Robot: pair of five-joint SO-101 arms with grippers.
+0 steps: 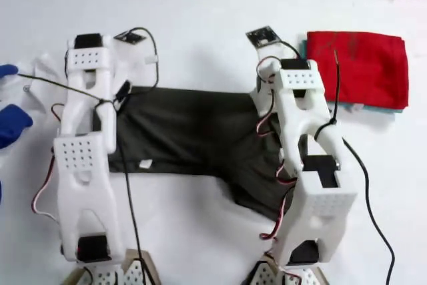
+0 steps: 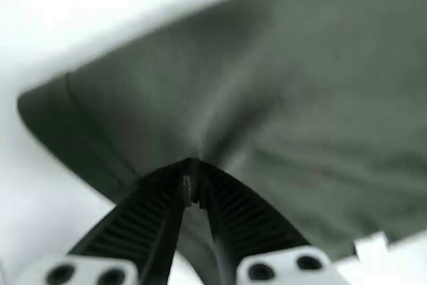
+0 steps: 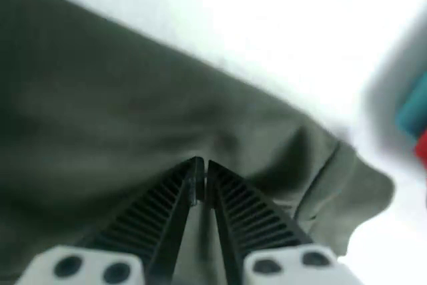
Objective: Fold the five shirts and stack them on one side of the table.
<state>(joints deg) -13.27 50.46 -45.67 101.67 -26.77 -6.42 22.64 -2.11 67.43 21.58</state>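
At the bottom of the high view two arms stand on the white table [image 1: 200,231], the left arm [image 1: 83,185] at lower left and the right arm [image 1: 313,211] at lower right, with a patch of bare table between their bases. Just beyond, one dark shirt [image 1: 193,131] lies spread across the middle. Its lower edge is straight on the left, where one white tag [image 1: 143,163] sits, and it sags toward the lower right. The left gripper [image 2: 191,188] has its jaws pressed together on a pinched ridge of the dark shirt near its left end. The right gripper [image 3: 201,181] is likewise clamped tight on a fold near the shirt's right end. Past the shirt a wide bare band of table runs to the far edge along the top of the frame. At upper right one folded red shirt [image 1: 357,65] lies on a teal layer [image 3: 413,115], apart from the dark shirt and near the far edge.
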